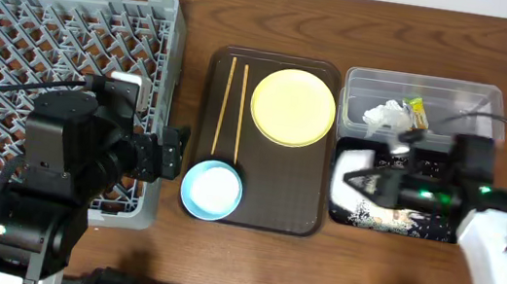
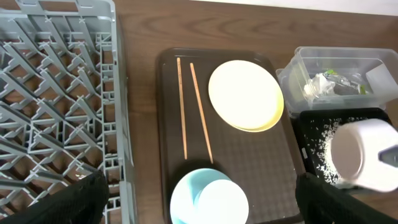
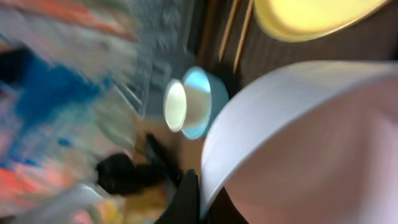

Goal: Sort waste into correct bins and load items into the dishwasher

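Scraping step: the right gripper (image 1: 373, 182) grips the white bowl (image 2: 364, 154), tipped over the black tray (image 1: 419, 226). Next, probably across to the rack (image 1: 14, 22). The left gripper (image 1: 172, 151) hangs spread, empty.

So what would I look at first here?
The big grey dish rack fills the left side. On the right, a white bowl is held tipped on its side over the black tray speckled with rice bits. A bright yellow plate sits on the brown tray in the middle.
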`<state>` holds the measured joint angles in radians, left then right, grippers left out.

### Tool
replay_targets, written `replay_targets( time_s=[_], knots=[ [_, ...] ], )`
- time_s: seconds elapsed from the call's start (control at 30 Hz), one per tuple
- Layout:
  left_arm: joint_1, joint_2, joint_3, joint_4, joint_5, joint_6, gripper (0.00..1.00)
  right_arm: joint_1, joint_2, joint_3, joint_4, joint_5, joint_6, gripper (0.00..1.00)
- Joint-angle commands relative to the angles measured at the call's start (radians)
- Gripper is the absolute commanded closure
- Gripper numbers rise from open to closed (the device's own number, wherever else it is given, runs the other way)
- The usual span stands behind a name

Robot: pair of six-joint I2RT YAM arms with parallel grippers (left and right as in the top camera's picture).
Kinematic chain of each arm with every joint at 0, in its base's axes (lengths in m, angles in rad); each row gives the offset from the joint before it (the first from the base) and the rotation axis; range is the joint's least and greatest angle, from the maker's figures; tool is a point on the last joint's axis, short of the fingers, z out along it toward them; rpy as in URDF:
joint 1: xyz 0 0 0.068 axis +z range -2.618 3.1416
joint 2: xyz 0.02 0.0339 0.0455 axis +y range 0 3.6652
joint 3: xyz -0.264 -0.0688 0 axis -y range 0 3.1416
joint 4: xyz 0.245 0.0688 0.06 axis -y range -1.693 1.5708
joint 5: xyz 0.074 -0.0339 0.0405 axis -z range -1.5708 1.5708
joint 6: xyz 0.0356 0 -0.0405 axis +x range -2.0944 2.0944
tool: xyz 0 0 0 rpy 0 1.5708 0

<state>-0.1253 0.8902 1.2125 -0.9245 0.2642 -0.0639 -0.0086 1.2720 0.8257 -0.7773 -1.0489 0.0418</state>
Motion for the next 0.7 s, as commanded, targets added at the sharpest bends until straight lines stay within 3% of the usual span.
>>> replay_targets(
  time_s=[0.0,0.13,0.23,0.37,0.53,0.67],
  knots=[
    [0.003,0.003,0.022,-0.003,0.013,-0.005,0.04,0.212,-0.085,0.068,0.008,0.389,0.144,0.99],
    [0.003,0.003,0.022,-0.003,0.013,-0.005,0.04,0.510,-0.091,0.071,0.060,0.846,0.232,0.99],
    [0.003,0.003,0.022,-0.003,0.013,-0.005,0.04,0.673,-0.040,0.070,0.105,1.030,0.232,0.99],
    [0.003,0.003,0.022,-0.003,0.013,-0.005,0.04,0.801,0.079,0.070,0.221,1.101,0.231,0.99],
    [0.003,0.003,0.022,-0.003,0.013,-0.005,0.04,0.827,0.202,0.071,0.273,1.123,0.232,0.99],
    [0.003,0.003,0.022,-0.003,0.013,-0.005,0.04,0.827,0.211,0.073,0.264,1.107,0.231,0.77]
  ],
)
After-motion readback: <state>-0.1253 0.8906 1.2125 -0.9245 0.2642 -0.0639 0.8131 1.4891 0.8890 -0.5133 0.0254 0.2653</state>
